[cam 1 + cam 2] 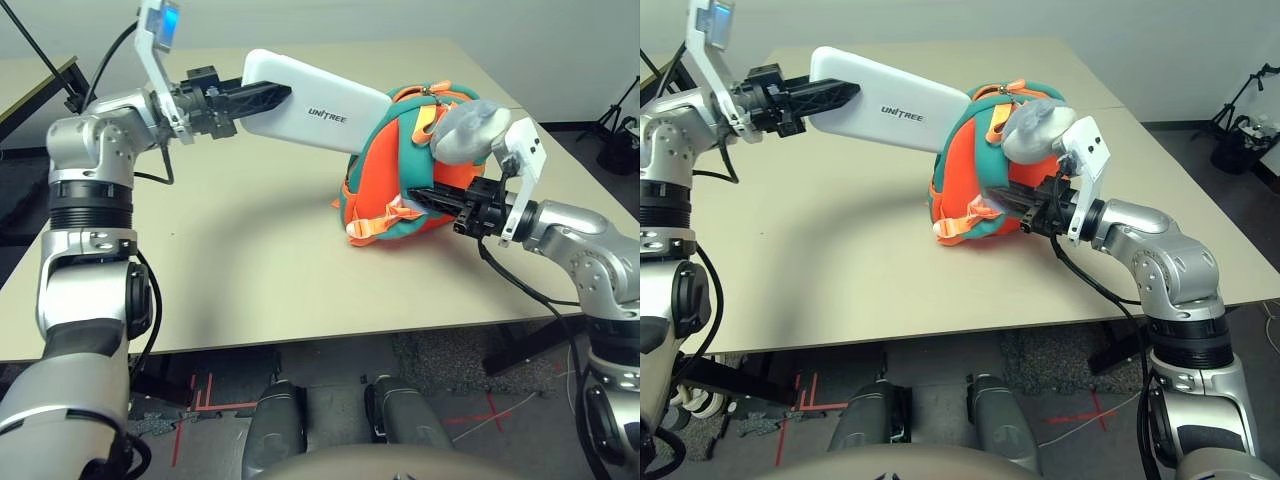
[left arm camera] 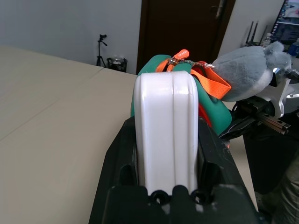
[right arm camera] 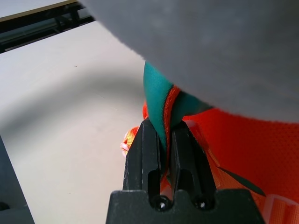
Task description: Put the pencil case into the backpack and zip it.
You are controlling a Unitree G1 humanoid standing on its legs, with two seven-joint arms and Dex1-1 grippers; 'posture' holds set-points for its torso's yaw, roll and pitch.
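Note:
The white pencil case with dark UNITREE lettering hangs in the air above the table, slanting down toward the backpack. My left gripper is shut on its near end, one black finger on each flat side. The case's far end reaches the top of the orange and teal backpack, which stands at the table's right middle with a grey plush piece on top. My right gripper is shut on the backpack's teal edge, holding it from the right side.
The beige table lies bare to the left of and in front of the backpack. Pale orange straps spill onto the table at the backpack's foot. A tripod and dark gear stand on the floor at far right.

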